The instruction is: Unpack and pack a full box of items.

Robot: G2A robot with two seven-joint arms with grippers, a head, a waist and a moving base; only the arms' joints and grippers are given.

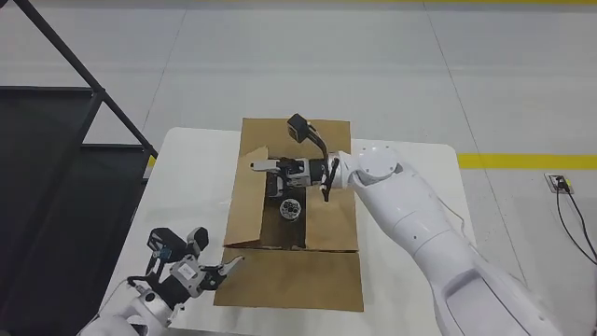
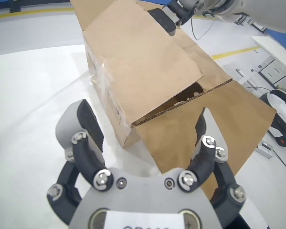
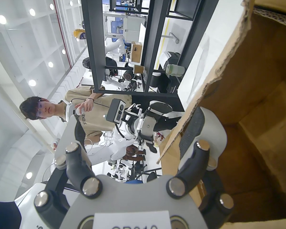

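A brown cardboard box (image 1: pixel 328 229) stands on the white table (image 1: pixel 187 187) with its left flap partly over the opening and the others spread open. A small round whitish item with dark spots on top lies inside it. My right gripper (image 1: pixel 269 165) is over the box's far left part. In the right wrist view this gripper (image 3: pixel 135 117) is open, one finger (image 3: pixel 193 129) inside the box (image 3: pixel 252 96) and the other outside, with a torn flap edge (image 3: pixel 219 72) between them. My left gripper (image 1: pixel 220 271) is open and holds nothing, low by the box's near left corner (image 2: pixel 131 129), with the front flap (image 2: pixel 205 125) just ahead.
A black metal rack (image 1: pixel 56 196) stands off the table's left side. Bare white tabletop (image 2: pixel 38 91) lies left of the box. The right arm (image 1: pixel 420 233) crosses the table's right half. A person in the room behind touches none of the things.
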